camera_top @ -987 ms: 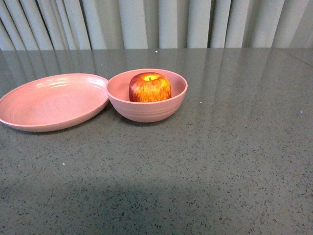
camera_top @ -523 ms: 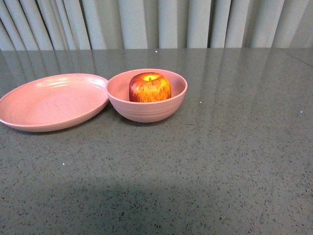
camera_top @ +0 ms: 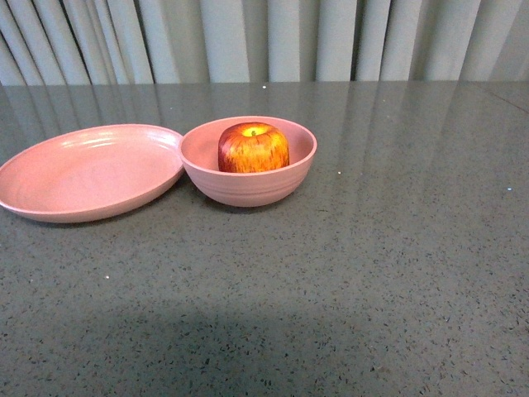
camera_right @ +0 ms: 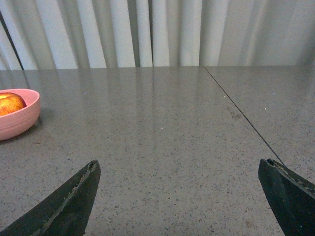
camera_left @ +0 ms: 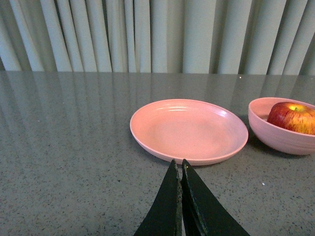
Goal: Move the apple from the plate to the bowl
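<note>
We find the apple seated inside the bowl, stem dimple up, its upper half standing above the rim. The plate lies just beside the bowl on the grey speckled table; in the front view their rims appear to meet, though we cannot tell whether they actually touch. The plate carries nothing.

In the left wrist view, we see the left gripper with its two dark fingers pressed together, tips meeting with nothing between them. The plate sits just ahead of those fingertips, apart from them, and the bowl with the apple lies farther ahead and off to one side of the fingers.

In the right wrist view, we see the right gripper with its fingers spread wide, one at each side of the frame, over bare table. Nothing is held between them. The bowl and the apple sit well apart from this gripper, beyond and outside the finger nearest them (only part of the bowl shows at the frame edge).

Neither arm appears in the front view. Pale pleated curtains hang behind the table.
</note>
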You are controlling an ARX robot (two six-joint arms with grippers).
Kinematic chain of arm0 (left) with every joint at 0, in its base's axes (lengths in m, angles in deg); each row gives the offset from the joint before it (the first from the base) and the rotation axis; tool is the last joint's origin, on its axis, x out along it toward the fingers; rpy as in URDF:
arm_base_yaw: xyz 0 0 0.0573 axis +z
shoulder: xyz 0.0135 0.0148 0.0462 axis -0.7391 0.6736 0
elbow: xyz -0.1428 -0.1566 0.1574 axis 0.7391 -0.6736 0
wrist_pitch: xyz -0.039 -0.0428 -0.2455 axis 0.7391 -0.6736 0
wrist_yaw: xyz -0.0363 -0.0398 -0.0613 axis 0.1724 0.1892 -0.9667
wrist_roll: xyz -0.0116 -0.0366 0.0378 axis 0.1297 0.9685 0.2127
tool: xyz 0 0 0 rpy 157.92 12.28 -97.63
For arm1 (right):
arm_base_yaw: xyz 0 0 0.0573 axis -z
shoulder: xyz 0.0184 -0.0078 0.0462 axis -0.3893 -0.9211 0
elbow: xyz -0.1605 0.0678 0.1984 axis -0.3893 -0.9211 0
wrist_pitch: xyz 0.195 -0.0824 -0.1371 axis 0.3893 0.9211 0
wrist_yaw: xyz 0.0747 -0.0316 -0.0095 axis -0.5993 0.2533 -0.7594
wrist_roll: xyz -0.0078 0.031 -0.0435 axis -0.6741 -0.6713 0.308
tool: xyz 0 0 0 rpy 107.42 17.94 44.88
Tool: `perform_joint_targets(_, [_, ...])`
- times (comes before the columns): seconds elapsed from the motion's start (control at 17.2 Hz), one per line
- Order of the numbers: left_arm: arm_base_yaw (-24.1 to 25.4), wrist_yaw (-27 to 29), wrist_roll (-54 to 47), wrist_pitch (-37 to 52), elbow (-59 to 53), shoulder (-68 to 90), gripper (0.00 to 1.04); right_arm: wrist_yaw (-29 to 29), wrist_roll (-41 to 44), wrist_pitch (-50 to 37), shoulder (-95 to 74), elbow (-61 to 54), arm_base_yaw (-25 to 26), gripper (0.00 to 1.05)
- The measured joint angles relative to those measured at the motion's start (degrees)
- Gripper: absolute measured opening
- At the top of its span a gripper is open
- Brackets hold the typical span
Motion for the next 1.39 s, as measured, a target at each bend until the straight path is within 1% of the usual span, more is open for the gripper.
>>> perform_joint_targets(0.29, [0.0,0.02,0.0,-4.48,0.0,-4.44,0.01,0.0,-0.02,0.0,0.0,0.0,0.0,0.98])
perform_joint_targets(0.35, [0.0,0.02,0.0,-6.97,0.04,-6.21,0.01,0.0,-0.02,0.0,0.02,0.0,0.0,0.98])
perform_joint_targets(0.41, [0.0,-0.15,0.0,-14.86,0.04,-11.54,0.01,0.0,0.0,0.02,0.02,0.0,0.0,0.98])
perform_joint_targets(0.46, [0.0,-0.02,-0.02,-13.84,0.04,-14.05,0.01,0.0,0.0,0.02,0.02,0.0,0.0,0.98])
perform_joint_targets(0.58, [0.0,0.09,-0.13,-15.12,0.02,-13.97,0.01,0.0,0.0,-0.02,0.0,0.0,0.0,0.98])
perform_joint_targets(0.93, [0.0,0.0,-0.15,-14.82,0.04,-13.99,0.01,0.0,-0.02,0.02,0.02,0.0,0.0,0.98])
perform_joint_targets(0.99, [0.0,0.0,-0.15,-14.82,0.02,-13.99,0.05,0.0,0.0,0.0,0.0,0.0,0.0,0.98])
perform_joint_targets(1.28, [0.0,0.0,-0.15,-14.82,0.02,-13.99,0.59,0.0,0.0,0.02,0.0,0.0,0.0,0.98])
perform_joint_targets(1.39, [0.0,0.0,-0.15,-14.82,0.02,-13.99,0.82,0.0,0.0,0.02,0.0,0.0,0.0,0.98])
